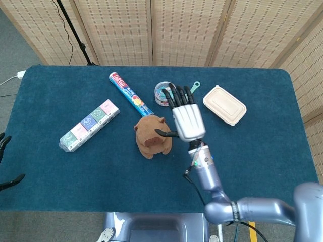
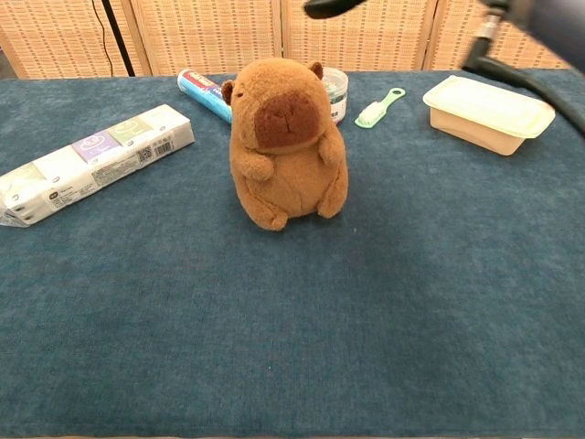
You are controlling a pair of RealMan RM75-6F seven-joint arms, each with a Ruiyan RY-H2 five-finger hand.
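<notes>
Nearest you, the brown capybara plush (image 2: 285, 142) stands upright on the blue tablecloth (image 2: 292, 347), facing the chest camera, on its own base with nothing propping it — it looks set down to stand free. In the head view it sits near the table's middle, and your right hand (image 1: 187, 120) hovers just at its 3 o'clock, raised above the cloth. The fingers (image 1: 177, 96) are spread flat and point toward 12 o'clock, wide apart and holding nothing; the thumb reaches out toward 9 o'clock, its tip close by the plush's side, though I cannot tell from here whether it touches. In the chest view only a dark fingertip and a bit of cable show at the top edge, so the hand is well above the toy.

Of your left hand (image 1: 6, 161), only dark fingertips show at the far left edge of the head view, off the table; I cannot tell how they are set.

Farther out, at 9 o'clock from the plush, lies the long tissue pack (image 2: 91, 162), flat and slanted. Beyond the plush, at about 11 o'clock, the roll of plastic wrap lies on its side. At 12 to 1 o'clock stands the round clear tub (image 2: 335, 91), partly hidden behind the fingers, then the mint green brush (image 2: 378, 107), and farthest right — at 2 o'clock — the lidded beige food box (image 2: 488, 111).
</notes>
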